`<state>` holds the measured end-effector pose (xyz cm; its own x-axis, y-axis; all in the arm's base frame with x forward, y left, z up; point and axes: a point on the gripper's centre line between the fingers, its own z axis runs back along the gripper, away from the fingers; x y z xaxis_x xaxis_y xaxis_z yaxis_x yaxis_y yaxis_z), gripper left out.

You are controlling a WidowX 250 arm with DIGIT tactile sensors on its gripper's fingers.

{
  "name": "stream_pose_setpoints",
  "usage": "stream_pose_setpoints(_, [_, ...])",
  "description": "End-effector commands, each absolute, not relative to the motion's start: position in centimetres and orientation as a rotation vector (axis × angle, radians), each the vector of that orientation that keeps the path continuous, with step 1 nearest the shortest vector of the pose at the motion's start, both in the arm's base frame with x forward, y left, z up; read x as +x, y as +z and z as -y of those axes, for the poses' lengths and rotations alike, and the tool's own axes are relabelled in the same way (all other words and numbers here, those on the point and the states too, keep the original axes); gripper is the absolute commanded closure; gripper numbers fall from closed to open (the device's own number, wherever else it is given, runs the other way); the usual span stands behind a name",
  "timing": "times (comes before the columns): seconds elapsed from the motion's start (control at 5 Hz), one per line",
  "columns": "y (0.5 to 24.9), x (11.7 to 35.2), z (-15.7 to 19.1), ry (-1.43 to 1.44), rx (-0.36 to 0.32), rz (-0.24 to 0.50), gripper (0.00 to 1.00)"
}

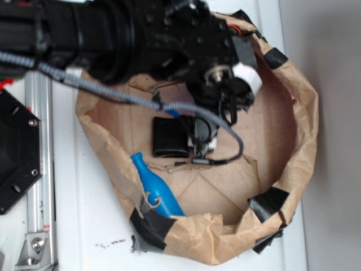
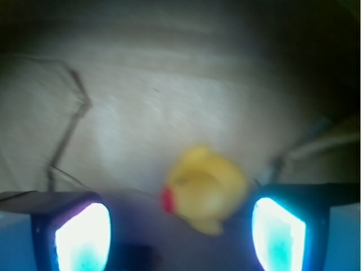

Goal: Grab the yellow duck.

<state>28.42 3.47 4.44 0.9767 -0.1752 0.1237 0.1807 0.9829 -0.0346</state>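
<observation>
**Fingers spread wide, duck between them**

Fingers [image 2: 82, 237] parted in the wrist view, one glowing pad low at each side, nothing clamped. Gripper [image 2: 180, 240] set low over the brown paper floor.

Yellow duck [image 2: 206, 189] lying in the gap between the pads, nearer the right one, apparently apart from both. Red-orange beak turned toward the left of the wrist view; long axis roughly crosswise between the pads, though too blurred to fix precisely. Not made out in the exterior view, hidden under the arm.

No brand, label or writing readable anywhere.

Crumpled brown paper bag [image 1: 307, 130] forming a ring wall around the workspace, patched with black tape [image 1: 269, 200]. Black wallet [image 1: 169, 137] on the bag floor just beside the gripper [image 1: 202, 148] in the exterior view. Blue bottle [image 1: 157, 189] leaning against the bag's near-left wall, neck pointing up and left, apart from the wallet. Open paper floor toward the right and near side of the ring. Dark crease lines on the paper at left in the wrist view.
</observation>
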Motion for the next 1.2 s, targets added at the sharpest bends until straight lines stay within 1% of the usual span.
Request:
stream_pose_setpoints(0.0, [3.3,29.5,-4.0,-0.204,0.015,0.245,0.00])
stream_pose_setpoints(0.2, [3.1,30.2,-3.2,-0.187,0.006,0.253,1.00])
stream_pose_setpoints(0.4, [2.7,30.3,-2.9,-0.172,-0.002,0.250,1.00])
stream_pose_setpoints(0.6, [2.9,30.3,-2.2,-0.181,-0.022,0.243,1.00])
stream_pose_setpoints(1.0, [4.2,30.6,-1.4,-0.168,-0.071,0.261,1.00])
